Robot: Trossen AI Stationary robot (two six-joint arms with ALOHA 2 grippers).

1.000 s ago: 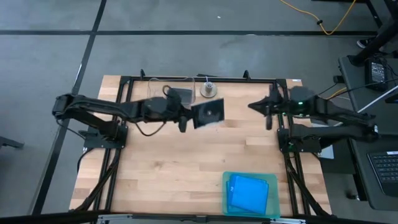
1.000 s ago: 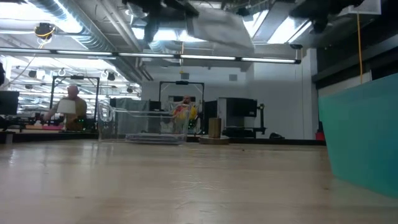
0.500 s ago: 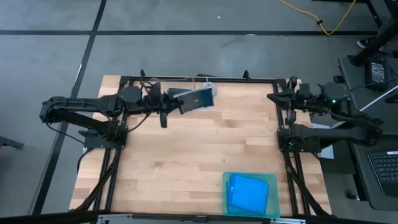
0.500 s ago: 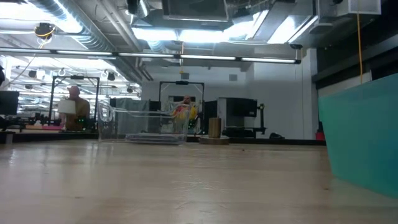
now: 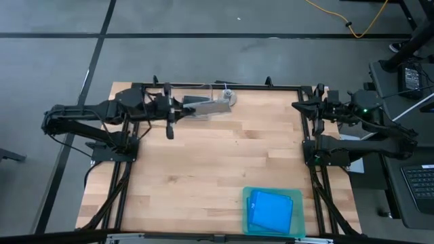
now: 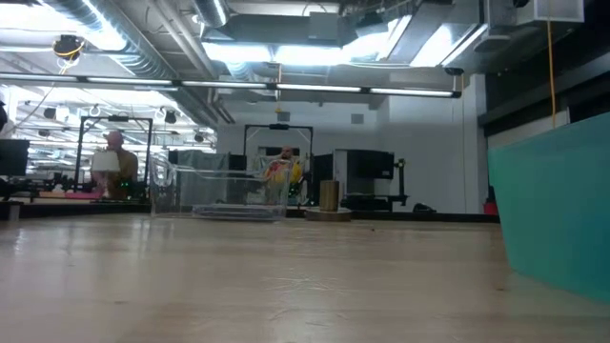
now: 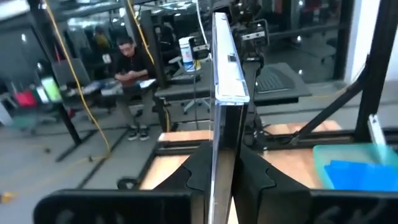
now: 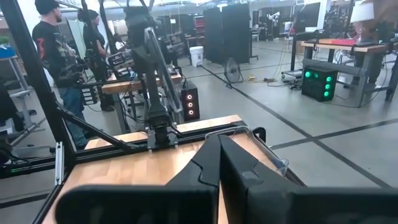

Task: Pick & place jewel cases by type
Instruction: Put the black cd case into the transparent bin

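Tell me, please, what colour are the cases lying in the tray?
Bright blue cases, in the teal tray; the high view shows them best.

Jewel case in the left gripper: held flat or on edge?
On edge. In the left wrist view the jewel case stands as a thin vertical slab between the left gripper's fingers, edge toward the camera.
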